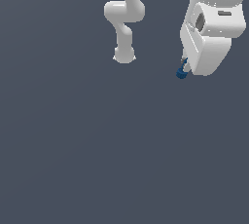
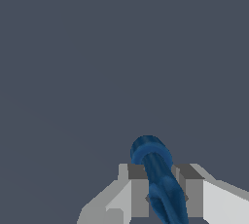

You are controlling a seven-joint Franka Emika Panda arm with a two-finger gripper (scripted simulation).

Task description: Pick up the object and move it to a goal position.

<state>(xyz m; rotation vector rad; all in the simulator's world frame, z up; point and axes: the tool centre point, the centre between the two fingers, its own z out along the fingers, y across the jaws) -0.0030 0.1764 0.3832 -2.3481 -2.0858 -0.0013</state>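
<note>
Your gripper [image 2: 159,196] was clamped on the small blue ridged object [image 2: 158,179], which sat between the pads with its wider end poking past them. Nothing lay beneath it, so you risked it slipping out if the arm jerked or the grip eased.

Your white arm bends down from the top of the exterior view, its base in the upper middle and its big wrist block in the upper right. Your gripper [image 1: 183,68] points down below that block. Its two fingers [image 2: 138,189] are squeezed onto the blue object [image 2: 158,177].
</note>
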